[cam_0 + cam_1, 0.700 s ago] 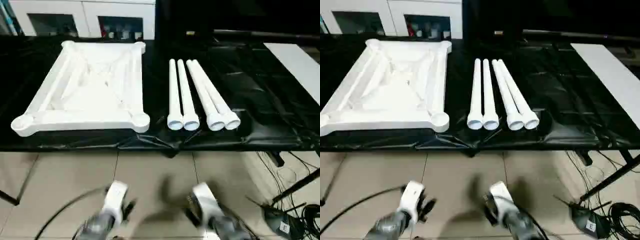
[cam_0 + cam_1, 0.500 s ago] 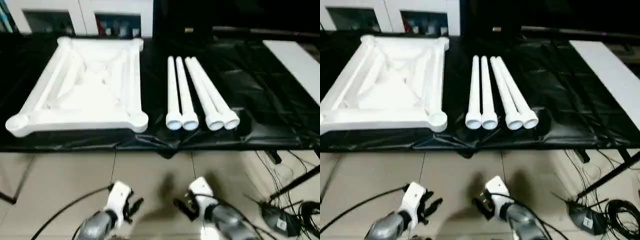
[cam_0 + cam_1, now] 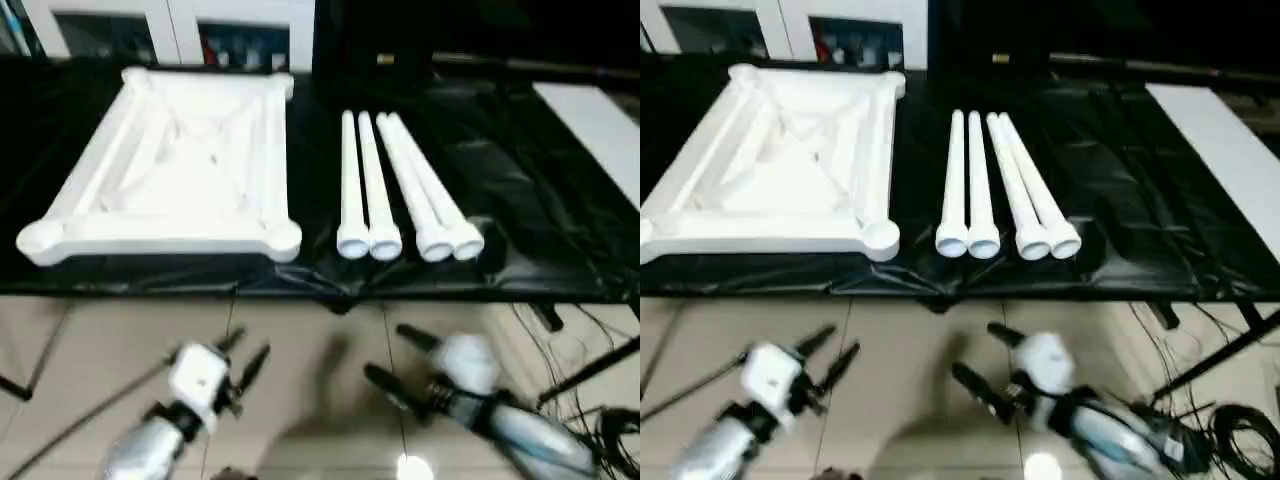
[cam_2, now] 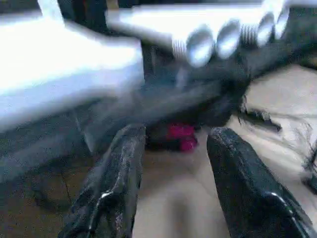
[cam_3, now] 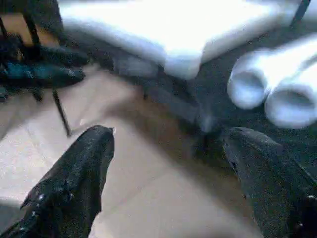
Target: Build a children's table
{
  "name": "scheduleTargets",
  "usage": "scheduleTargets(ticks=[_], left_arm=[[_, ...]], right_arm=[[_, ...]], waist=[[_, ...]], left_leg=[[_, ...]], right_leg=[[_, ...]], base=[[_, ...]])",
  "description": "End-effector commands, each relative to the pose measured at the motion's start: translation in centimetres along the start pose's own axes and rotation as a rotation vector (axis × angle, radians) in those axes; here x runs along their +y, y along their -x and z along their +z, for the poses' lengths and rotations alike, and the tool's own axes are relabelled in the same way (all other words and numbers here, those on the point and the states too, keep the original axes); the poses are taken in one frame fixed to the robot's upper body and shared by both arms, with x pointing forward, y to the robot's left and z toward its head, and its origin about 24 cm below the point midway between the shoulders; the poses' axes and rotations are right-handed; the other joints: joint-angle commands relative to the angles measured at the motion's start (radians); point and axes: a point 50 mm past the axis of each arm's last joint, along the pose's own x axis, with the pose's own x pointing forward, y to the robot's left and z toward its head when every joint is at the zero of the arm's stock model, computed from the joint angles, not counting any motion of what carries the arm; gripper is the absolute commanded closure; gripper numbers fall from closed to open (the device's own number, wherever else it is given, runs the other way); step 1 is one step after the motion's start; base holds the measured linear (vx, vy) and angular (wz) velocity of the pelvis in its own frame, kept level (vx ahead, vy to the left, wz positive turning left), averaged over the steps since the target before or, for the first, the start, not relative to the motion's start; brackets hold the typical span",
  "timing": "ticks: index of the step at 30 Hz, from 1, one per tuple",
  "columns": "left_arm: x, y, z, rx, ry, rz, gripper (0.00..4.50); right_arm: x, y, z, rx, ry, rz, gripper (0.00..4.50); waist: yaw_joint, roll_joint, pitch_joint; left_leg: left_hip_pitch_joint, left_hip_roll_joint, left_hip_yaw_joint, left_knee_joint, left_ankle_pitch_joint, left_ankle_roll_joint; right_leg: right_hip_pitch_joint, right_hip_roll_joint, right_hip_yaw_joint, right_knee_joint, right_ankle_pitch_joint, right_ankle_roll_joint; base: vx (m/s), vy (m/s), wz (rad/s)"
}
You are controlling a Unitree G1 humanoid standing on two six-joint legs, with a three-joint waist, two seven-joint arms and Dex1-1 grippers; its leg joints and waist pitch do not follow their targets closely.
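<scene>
The children's table lies in parts on a black-covered bench. Its white square top (image 3: 170,170) rests upside down at the left, ribbed underside up, with round corner sockets. Several white tapered legs (image 3: 400,190) lie side by side to its right, open ends toward me. My left gripper (image 3: 243,352) hangs open over the floor, below the bench's front edge and under the top's near right corner. My right gripper (image 3: 385,350) is open wide and empty, low in front of the legs. In the wrist views, the left gripper (image 4: 176,134) and the right gripper (image 5: 171,136) both face the bench edge.
A flat white board (image 3: 600,120) lies at the bench's far right. The black cover (image 3: 520,200) hangs over the front edge. Cables and a stand's feet (image 3: 600,420) lie on the tiled floor at the right. White cabinets (image 3: 170,20) stand behind.
Both grippers have risen toward the bench's front edge and moved apart. The right one has swung to the right, and its fingers have spread wider. The camera has shifted slightly.
</scene>
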Motion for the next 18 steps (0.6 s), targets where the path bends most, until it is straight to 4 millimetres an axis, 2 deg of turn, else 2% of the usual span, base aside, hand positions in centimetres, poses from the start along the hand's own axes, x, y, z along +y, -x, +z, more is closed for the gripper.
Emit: scheduleTargets(ticks=[1,2,3,4,5,6,8,9,10,11,13,14,15,16,17,18], left_arm=[[1.2,-0.4,1.5,-0.056,-0.031,0.067,2.19],[3.2,-1.8,3.5,-0.149,-0.043,0.150,2.19],[3.5,-2.0,3.7,-0.158,-0.044,0.156,2.19],[4.6,-3.0,5.1,-0.201,-0.042,0.169,2.19],[4.8,-3.3,5.5,-0.207,-0.037,0.171,2.19],[5.1,-3.9,6.1,-0.221,-0.024,0.181,2.19],[5.5,-5.0,6.9,-0.244,-0.014,0.209,2.19],[5.6,-5.4,7.1,-0.252,0.001,0.218,2.19],[5.4,-6.1,7.2,-0.235,0.043,0.216,2.19],[4.6,-7.0,6.8,-0.188,0.084,0.171,2.19],[4.4,-7.3,6.6,-0.164,0.096,0.163,2.19],[4.2,-7.5,6.4,-0.147,0.089,0.169,2.19],[4.0,-7.8,6.2,-0.135,0.100,0.158,2.19],[4.6,-8.6,5.4,-0.081,0.066,0.220,2.19],[5.0,-9.0,5.3,-0.080,0.052,0.241,2.19],[5.6,-9.5,5.1,-0.065,0.046,0.261,2.19]], right_arm=[[-0.9,0.0,2.1,-0.058,-0.007,-0.042,0.62],[-2.5,-0.6,4.1,-0.120,0.013,-0.135,0.62],[-2.7,-0.7,4.3,-0.127,0.016,-0.146,0.62],[-4.0,-1.2,5.4,-0.162,0.025,-0.214,0.62],[-4.2,-1.3,5.7,-0.168,0.020,-0.228,0.62],[-4.7,-1.6,6.0,-0.179,0.022,-0.254,0.62],[-5.5,-2.1,6.3,-0.189,0.025,-0.299,0.62],[-5.7,-2.3,6.3,-0.191,0.023,-0.309,0.62],[-6.0,-2.7,6.2,-0.195,-0.001,-0.320,0.62],[-6.4,-3.1,5.4,-0.178,0.010,-0.373,0.62],[-6.5,-3.2,5.1,-0.150,0.016,-0.398,0.62],[-6.8,-3.2,4.3,-0.106,0.017,-0.454,0.62],[-7.1,-3.3,3.7,-0.070,0.024,-0.497,0.62],[-7.5,-3.5,2.3,-0.015,-0.074,-0.556,0.62],[-7.6,-3.6,1.9,0.000,-0.085,-0.568,0.62],[-7.6,-3.9,1.7,0.007,-0.090,-0.575,0.62]], waist=[[0.001,-0.005,-0.035],[0.000,-0.013,-0.034],[-0.001,-0.008,-0.029],[-0.002,-0.005,-0.036],[-0.002,-0.007,-0.040],[-0.002,-0.006,-0.039],[-0.002,-0.008,-0.040],[-0.001,-0.009,-0.045],[0.002,-0.002,-0.052],[0.000,-0.004,-0.056],[0.002,-0.004,-0.059],[0.004,-0.004,-0.064],[0.004,-0.006,-0.066],[0.004,-0.012,-0.068],[0.002,-0.012,-0.066],[0.003,-0.009,-0.068]], left_leg=[[0.017,0.057,-0.027,-0.078,-0.297,0.050],[0.021,0.053,-0.027,-0.078,-0.312,0.032],[0.022,0.050,-0.029,-0.081,-0.332,0.018],[0.033,0.047,-0.030,-0.077,-0.339,-0.010],[0.028,0.047,-0.033,-0.076,-0.308,-0.025],[0.026,0.049,-0.033,-0.079,-0.292,-0.031],[0.029,0.044,-0.028,-0.075,-0.294,-0.040],[0.028,0.044,-0.029,-0.073,-0.282,-0.041],[0.029,0.044,-0.028,-0.069,-0.243,-0.040],[0.027,0.042,-0.027,-0.066,-0.208,-0.038],[0.027,0.040,-0.025,-0.061,-0.165,-0.039],[0.021,0.037,-0.024,-0.053,-0.096,-0.020],[0.022,0.035,-0.023,-0.051,-0.075,-0.013],[0.021,0.031,-0.022,-0.048,-0.048,0.001],[0.022,0.028,-0.020,-0.048,-0.047,0.010],[0.022,0.027,-0.023,-0.046,-0.060,0.018]], right_leg=[[0.019,-0.071,0.050,-0.088,-0.167,-0.129],[0.017,-0.069,0.050,-0.092,-0.228,-0.115],[0.011,-0.069,0.051,-0.091,-0.276,-0.111],[0.005,-0.068,0.050,-0.092,-0.315,-0.110],[0.010,-0.068,0.049,-0.088,-0.285,-0.106],[0.012,-0.068,0.048,-0.085,-0.258,-0.103],[0.008,-0.064,0.049,-0.083,-0.210,-0.104],[0.014,-0.065,0.049,-0.080,-0.194,-0.104],[0.017,-0.065,0.050,-0.073,-0.124,-0.110],[0.020,-0.065,0.048,-0.066,-0.057,-0.126],[0.022,-0.062,0.047,-0.060,0.001,-0.138],[0.032,-0.059,0.047,-0.050,0.119,-0.149],[0.034,-0.058,0.047,-0.048,0.156,-0.153],[0.038,-0.057,0.046,-0.045,0.201,-0.159],[0.035,-0.053,0.047,-0.046,0.205,-0.159],[0.038,-0.058,0.046,-0.047,0.183,-0.161]], base=[[0.000,0.000,0.00],[0.000,0.000,0.00],[0.000,0.000,0.00],[-0.069,-0.012,-0.03],[-0.069,-0.012,-0.03],[-0.053,-0.002,-0.05],[0.000,0.000,0.00],[0.000,0.000,0.00],[0.000,0.000,0.00],[0.000,0.000,0.00],[0.000,0.000,0.00],[0.000,0.000,0.00],[0.000,0.000,0.00],[0.000,0.000,0.00],[0.000,0.000,0.00],[0.000,0.000,0.00]])
